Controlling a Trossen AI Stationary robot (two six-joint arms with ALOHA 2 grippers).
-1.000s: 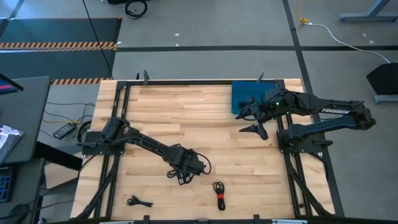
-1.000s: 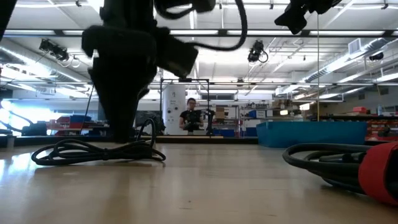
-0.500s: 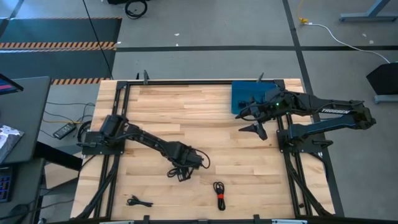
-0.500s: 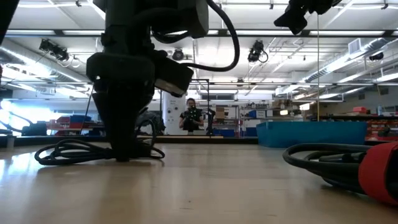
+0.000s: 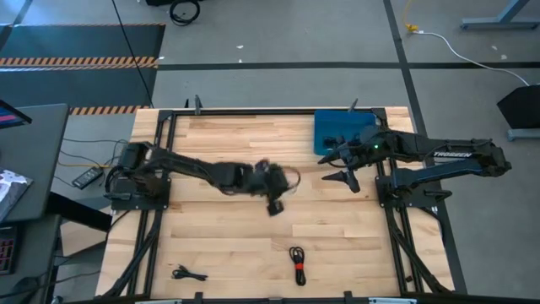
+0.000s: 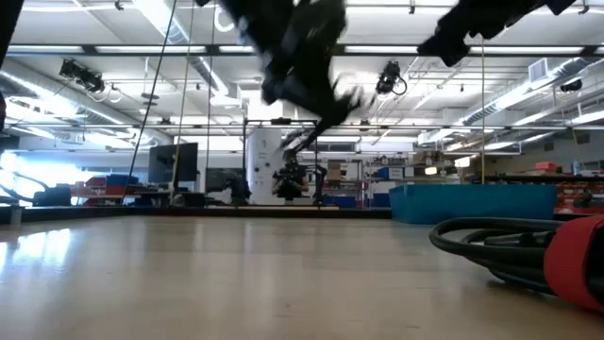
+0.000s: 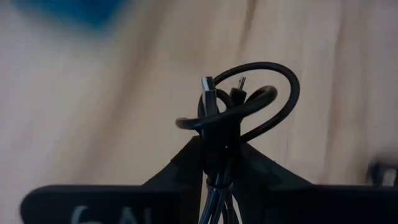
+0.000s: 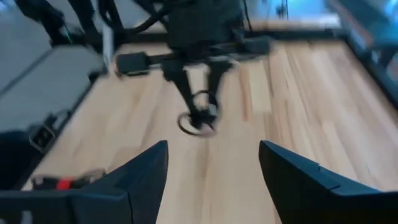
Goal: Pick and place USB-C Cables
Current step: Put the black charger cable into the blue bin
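Above the table's middle, the left gripper (image 5: pixel 276 192) is clamped on a black coiled cable (image 7: pixel 239 109), carrying it toward the right gripper. Next it must reach that gripper and hand the cable over. The right gripper (image 5: pixel 342 166), fingers spread and empty, waits beside the tray.

Most of the surface (image 5: pixel 228 139) was wide open bare wood. Middle was taken up by the left gripper (image 5: pixel 275 189), raised clear off the wood and clamped on a black cable coil (image 7: pixel 239 106). At 2 o'clock the right gripper (image 5: pixel 342 166) sat spread in front of the blue tray (image 5: pixel 336 127). Down at 6, a red-banded cable (image 5: pixel 297 263); at 7, a small black cable (image 5: pixel 189 273).
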